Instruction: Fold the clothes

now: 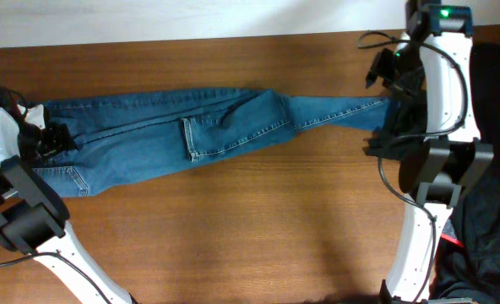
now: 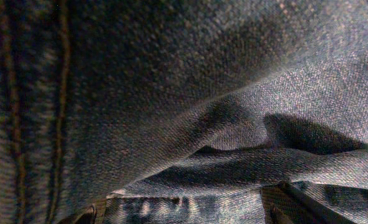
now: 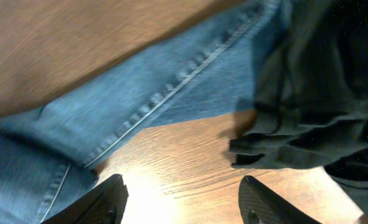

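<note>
Seen from overhead, the medium-blue denim jeans [image 1: 191,135] lie drawn out lengthwise across the brown wooden tabletop [image 1: 233,236]. The waist is at the left end, a stitched leg hem lies folded back near the middle, and one narrow leg runs off to the right. That flat, stretched lie looks like groundwork for a fold. The left claw [image 1: 51,135] sits at the waist end, while the white right arm [image 1: 444,84] stands over the leg's end, beside a heap of dark grey cloth [image 1: 491,211] at the right edge. The left wrist view is filled with denim folds and a stitched seam, and that claw is open. In the right wrist view the right claw [image 3: 184,202] is partly open over bare wood, grasping nothing. The leg's seam runs diagonally just beyond it, and the dark cloth crowds the leg's right end, where it could get caught up in a fresh grasp.
</note>
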You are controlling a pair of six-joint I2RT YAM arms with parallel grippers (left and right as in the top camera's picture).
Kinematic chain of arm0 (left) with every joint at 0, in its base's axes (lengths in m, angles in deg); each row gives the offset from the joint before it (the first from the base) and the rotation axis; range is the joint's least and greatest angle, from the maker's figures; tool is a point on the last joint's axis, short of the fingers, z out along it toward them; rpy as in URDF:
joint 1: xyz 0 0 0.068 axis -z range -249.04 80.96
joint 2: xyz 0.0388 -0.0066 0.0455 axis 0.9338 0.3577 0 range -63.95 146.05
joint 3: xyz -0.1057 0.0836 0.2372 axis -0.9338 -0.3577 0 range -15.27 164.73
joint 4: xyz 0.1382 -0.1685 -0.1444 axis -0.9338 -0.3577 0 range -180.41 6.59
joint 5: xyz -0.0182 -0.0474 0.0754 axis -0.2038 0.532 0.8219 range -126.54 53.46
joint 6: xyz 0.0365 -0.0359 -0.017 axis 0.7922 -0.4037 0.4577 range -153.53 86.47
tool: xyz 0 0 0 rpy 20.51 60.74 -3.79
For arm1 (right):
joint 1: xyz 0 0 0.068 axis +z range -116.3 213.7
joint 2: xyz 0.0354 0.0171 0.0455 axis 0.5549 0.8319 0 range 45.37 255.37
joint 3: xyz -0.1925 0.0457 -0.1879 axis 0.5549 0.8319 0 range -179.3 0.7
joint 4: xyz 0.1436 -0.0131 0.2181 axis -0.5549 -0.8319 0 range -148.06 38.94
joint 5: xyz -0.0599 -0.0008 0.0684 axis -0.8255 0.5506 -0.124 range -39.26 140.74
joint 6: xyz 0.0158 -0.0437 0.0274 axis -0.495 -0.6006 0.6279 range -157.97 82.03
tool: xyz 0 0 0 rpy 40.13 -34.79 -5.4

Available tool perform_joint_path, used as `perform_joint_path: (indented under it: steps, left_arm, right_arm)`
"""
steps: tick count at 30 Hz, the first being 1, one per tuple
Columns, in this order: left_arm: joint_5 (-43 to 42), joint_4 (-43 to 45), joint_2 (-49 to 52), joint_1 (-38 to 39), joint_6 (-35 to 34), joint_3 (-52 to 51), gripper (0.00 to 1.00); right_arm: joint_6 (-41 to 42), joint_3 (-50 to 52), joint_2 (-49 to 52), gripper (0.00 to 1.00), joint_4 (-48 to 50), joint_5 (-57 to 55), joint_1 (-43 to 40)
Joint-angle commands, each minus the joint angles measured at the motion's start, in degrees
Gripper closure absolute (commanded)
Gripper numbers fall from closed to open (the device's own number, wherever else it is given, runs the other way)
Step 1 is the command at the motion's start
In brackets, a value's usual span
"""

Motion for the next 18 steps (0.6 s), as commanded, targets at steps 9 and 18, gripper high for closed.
perform_joint_path:
  steps: [9, 18]
  left_arm:
    - [0.4, -0.1, 1.4, -0.1, -0.3, -1.0, 0.21]
    - [0.4, -0.4, 1.4, -0.1, -0.3, -1.0, 0.2]
  right_arm:
    - [6.6, 13.4, -0.2, 0.36, 10.7, -0.7, -4.2]
    - [7.2, 24.1, -0.2, 0.36, 26.7, -0.7, -4.2]
